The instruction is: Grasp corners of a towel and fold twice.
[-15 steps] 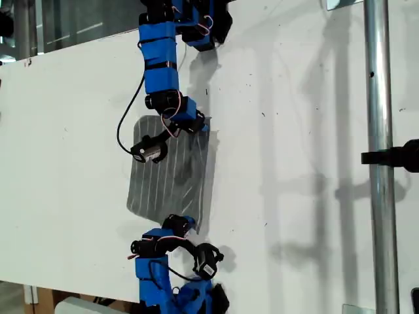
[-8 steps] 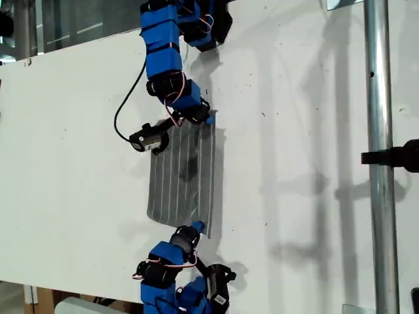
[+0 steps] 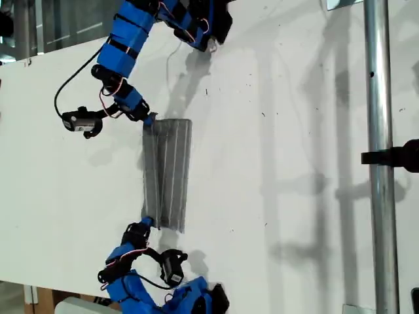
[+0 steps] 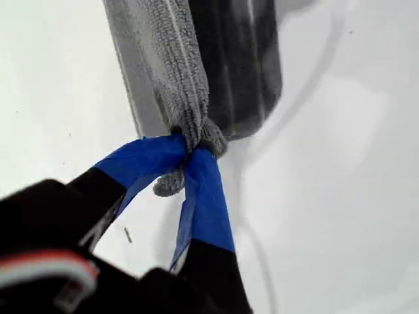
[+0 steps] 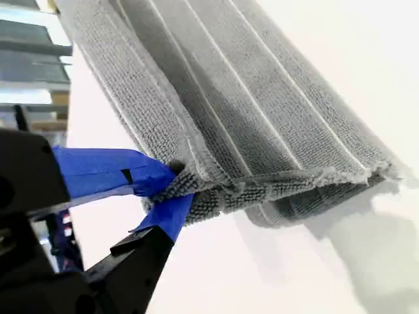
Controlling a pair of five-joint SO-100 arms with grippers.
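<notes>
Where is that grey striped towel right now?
In the exterior view the towel lies as a folded strip on the white table, left of centre, held at both ends between my first gripper and my second gripper.

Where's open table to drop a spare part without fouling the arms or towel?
Best: the bare white table between the towel and the metal pole, on the exterior view's right. A smaller bare patch lies on that view's left of the towel, bordered by both arms. Crowded: the towel's two ends, where each end effector pinches a corner.
</notes>
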